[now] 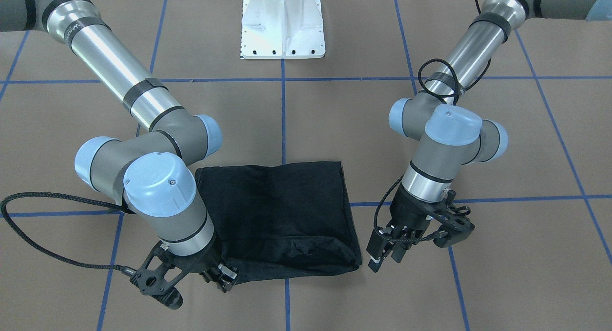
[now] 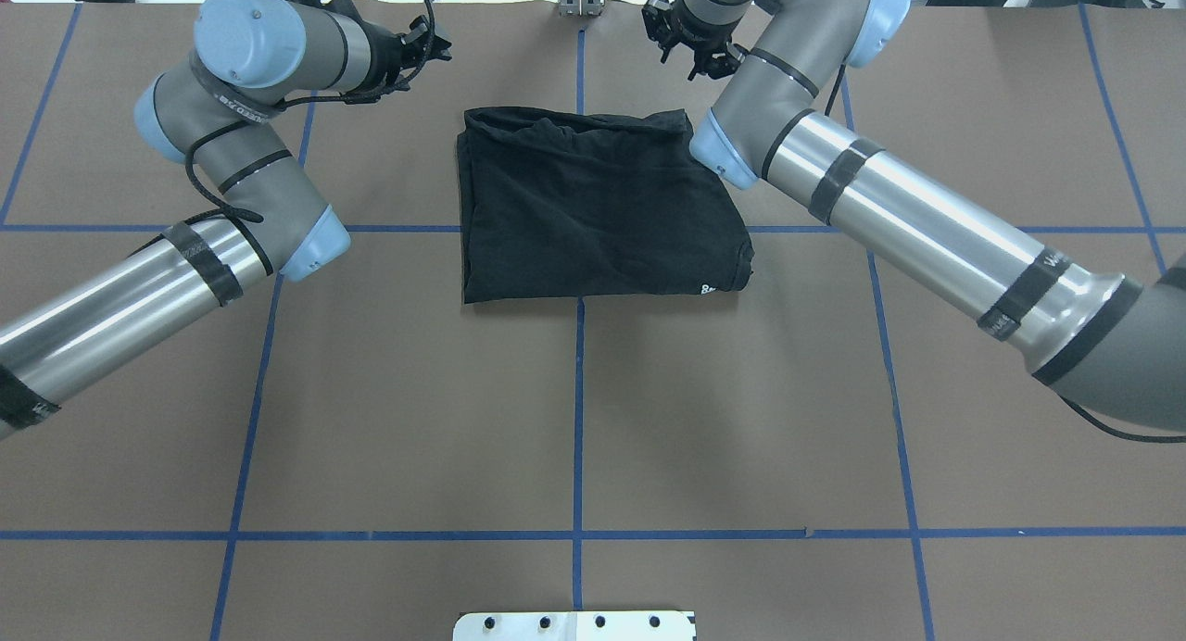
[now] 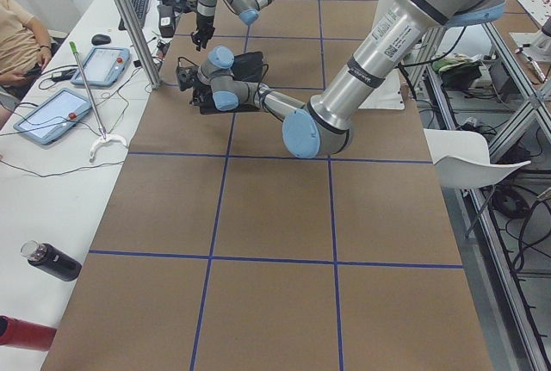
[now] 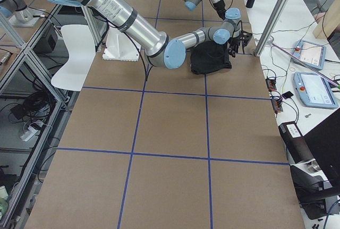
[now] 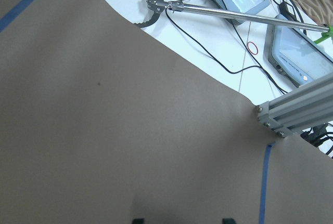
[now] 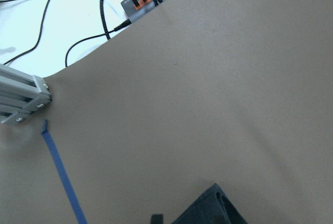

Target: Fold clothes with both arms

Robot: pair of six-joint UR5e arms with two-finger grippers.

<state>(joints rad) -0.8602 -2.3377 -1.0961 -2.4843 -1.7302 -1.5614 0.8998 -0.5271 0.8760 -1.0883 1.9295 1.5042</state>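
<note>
The left arm (image 2: 232, 178) reaches over the table (image 2: 574, 419) towards its far edge. There the left gripper (image 1: 385, 260) points down at the brown paper. Its fingertips (image 5: 138, 221) stand wide apart with nothing between them.

Just beside it, but not touching it, lies the black T-shirt (image 2: 593, 215). It is folded into a rough rectangle at the middle of the far edge, plain side up, with a small white mark at its near right corner.

The right arm (image 2: 927, 224) crosses above the far right corner. The right gripper (image 1: 221, 277) is up near the shirt's far right corner, clear of the cloth. In the right wrist view one fingertip (image 6: 156, 218) shows with a black fold just beside it. The jaws are not clamped on the cloth.
</note>
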